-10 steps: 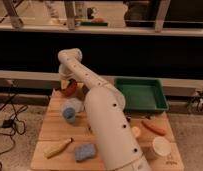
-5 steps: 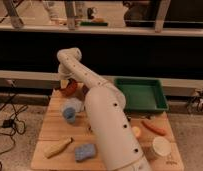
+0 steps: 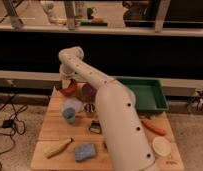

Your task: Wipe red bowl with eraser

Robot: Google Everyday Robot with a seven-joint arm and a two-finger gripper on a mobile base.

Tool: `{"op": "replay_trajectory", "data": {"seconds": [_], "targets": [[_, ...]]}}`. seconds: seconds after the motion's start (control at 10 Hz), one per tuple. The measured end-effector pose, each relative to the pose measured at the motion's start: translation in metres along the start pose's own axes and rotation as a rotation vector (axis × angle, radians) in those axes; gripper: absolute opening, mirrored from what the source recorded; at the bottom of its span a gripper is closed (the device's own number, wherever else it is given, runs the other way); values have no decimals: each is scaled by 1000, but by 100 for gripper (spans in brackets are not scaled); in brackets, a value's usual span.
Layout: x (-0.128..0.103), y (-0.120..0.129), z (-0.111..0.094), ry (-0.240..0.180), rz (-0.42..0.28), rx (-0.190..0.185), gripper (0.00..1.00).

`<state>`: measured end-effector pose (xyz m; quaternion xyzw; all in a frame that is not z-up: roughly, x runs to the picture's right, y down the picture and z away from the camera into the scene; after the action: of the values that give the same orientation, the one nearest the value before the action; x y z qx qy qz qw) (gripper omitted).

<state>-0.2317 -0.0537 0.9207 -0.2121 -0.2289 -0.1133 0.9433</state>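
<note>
While the arm (image 3: 115, 115) reached across the desk (image 3: 51, 131), the gripper (image 3: 66, 84) hung at the far left corner, right by the red bowl (image 3: 71, 90); it was closed, but whether it held anything could not be told.

A wooden table (image 3: 52, 130) stood on speckled grey floor (image 3: 196, 144), black cables (image 3: 7, 119) trailing at lower left. A dark wall panel (image 3: 155, 52) crossed mid-frame under a pale ledge (image 3: 120, 30).

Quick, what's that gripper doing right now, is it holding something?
Gripper: at the red bowl, far end of the table; closed, but whether it is holding something cannot be told.
</note>
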Motion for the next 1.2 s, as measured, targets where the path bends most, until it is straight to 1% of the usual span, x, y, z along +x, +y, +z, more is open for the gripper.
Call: {"op": "replay_trajectory", "data": {"seconds": [0.4, 0.5, 0.8, 1.0, 1.2], "targets": [[-5, 15, -7, 4, -9, -7, 0], [-1, 17, -10, 12, -5, -10, 0], [20, 19, -18, 48, 20, -20, 0], [30, 19, -17, 66, 38, -32, 0], [40, 17, -7, 76, 59, -44, 0]]}}
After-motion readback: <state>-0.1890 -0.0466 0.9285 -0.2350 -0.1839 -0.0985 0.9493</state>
